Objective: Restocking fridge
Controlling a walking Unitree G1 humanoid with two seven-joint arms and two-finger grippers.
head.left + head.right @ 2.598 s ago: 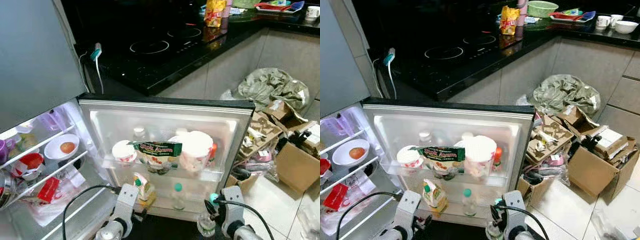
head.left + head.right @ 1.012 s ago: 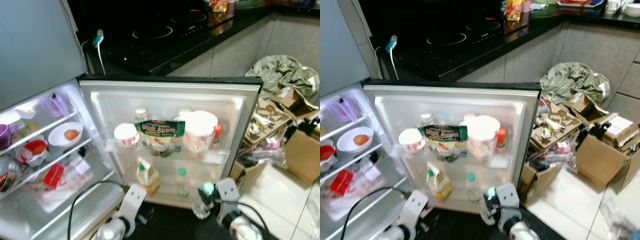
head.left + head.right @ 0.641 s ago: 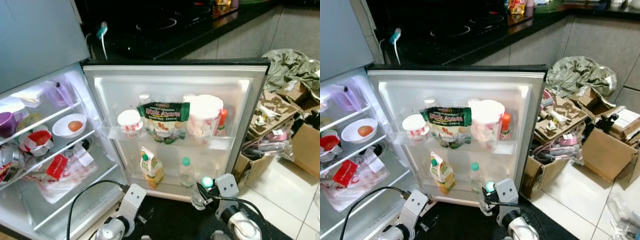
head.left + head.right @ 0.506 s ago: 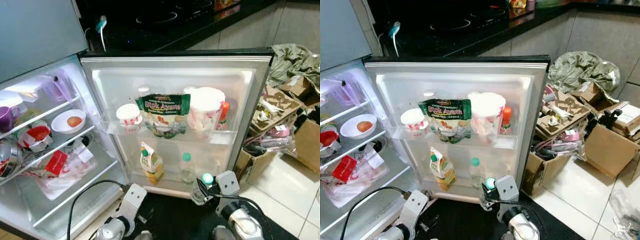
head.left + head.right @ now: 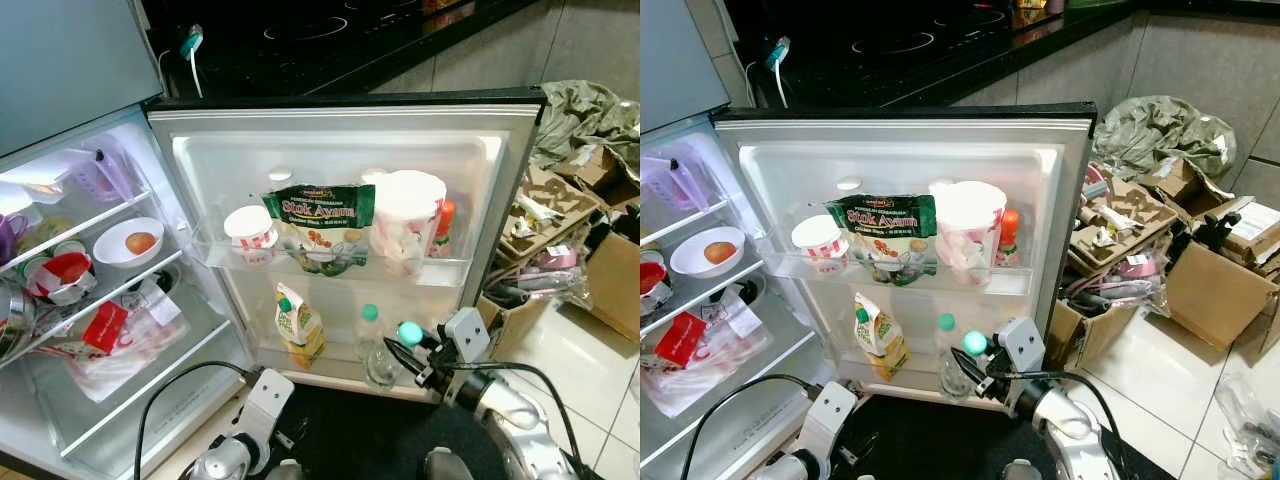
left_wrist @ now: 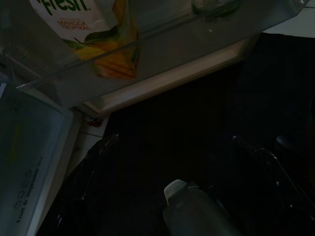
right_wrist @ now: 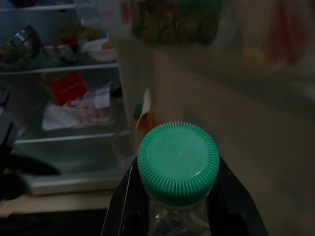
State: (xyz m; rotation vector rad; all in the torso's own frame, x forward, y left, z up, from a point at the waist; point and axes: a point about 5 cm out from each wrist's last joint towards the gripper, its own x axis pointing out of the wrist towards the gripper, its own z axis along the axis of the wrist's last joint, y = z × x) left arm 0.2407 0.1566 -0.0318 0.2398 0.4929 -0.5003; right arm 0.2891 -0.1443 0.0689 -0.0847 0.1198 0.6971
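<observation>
Since 0.5 s ago: green-capped bottle [image 5: 385, 357] carried inward, now low centre-right of frame, level with the lower door shelf [image 5: 330, 375]. Clamped at the neck by the right gripper [image 5: 408, 352], fingers either side just under the cap, presumably to keep it upright for the drop-in. Just beside the second bottle [image 5: 367, 330], juice carton [image 5: 299, 326] further left. Space right of the second bottle looks like the slot. Left gripper [image 5: 262, 398] idle at bottom centre-left; finger state unreadable.

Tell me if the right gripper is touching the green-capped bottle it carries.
Touching. In the right wrist view the right gripper has its black fingers pressed against both sides of the bottle just below the green cap, with no gap.
</observation>
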